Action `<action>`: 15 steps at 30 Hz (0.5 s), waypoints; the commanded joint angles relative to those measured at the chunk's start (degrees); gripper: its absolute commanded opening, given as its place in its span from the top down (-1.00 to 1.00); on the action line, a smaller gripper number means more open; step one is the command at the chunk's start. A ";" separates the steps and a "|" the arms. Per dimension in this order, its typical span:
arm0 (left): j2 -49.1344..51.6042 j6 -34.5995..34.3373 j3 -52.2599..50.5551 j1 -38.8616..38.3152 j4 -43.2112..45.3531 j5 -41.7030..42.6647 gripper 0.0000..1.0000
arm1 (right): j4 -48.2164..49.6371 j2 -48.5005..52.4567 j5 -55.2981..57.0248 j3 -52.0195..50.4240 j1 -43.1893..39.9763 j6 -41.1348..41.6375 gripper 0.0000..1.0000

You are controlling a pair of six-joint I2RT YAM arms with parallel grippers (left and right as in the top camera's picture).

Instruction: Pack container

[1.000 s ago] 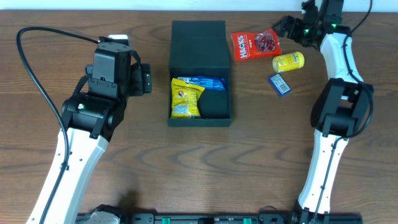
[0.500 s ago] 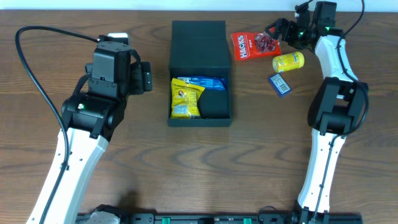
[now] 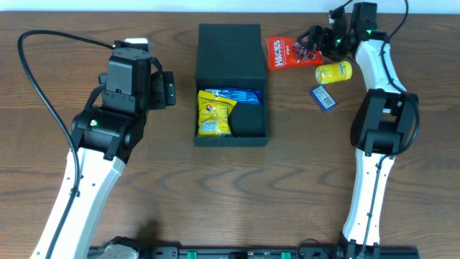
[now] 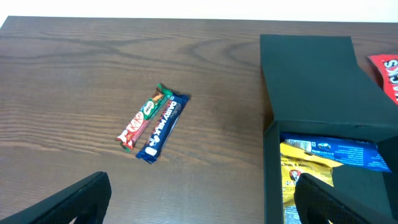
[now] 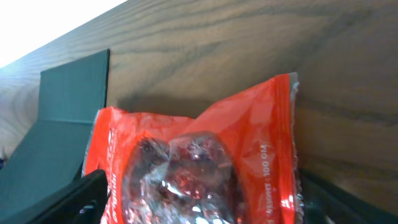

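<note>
- container (image 3: 249,122): set open at mid-tabletop (image 3: 302,180), its lid (image 3: 230,50) thrown back toward the far edge. a yellow packet (image 3: 214,114) and a blue packet (image 3: 241,96) lie inside, and the near-right corner is bare.
- right gripper (image 3: 311,42): held low at the red packet (image 3: 287,54), just right of the lid. its jaws are spread to either side of the packet's end, and no pinch is shown yet.
- left gripper (image 4: 205,202): held left of the container, jaws spread wide with nothing between them.
- step judged in hand: the red packet is to be grasped.
- to be done well: the jaws should be centred on the packet so both sides are met evenly. the crinkly film is likely to slip, so a full closing is advised before any lift.
- the yellow tub (image 3: 333,71) lies just beside the packet and should not be nudged. the bare corner looks the best place for the packet.
</note>
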 commanded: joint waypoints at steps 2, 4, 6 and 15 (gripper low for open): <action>-0.37 1.16 0.46 0.28 0.15 -0.22 -0.91 | -1.64 1.57 -0.87 0.17 0.74 -1.97 -0.57; -0.37 1.31 0.46 0.28 0.11 -0.22 -0.91 | -2.14 1.57 -0.87 0.17 0.92 -2.40 -0.30; -0.37 1.31 0.46 0.28 0.13 -0.24 -0.91 | -2.14 1.57 -1.03 0.17 1.07 -2.40 -0.02; -0.37 2.16 0.46 0.28 -0.13 -0.24 -0.91 | -2.19 1.55 -2.27 0.20 1.42 -2.32 0.97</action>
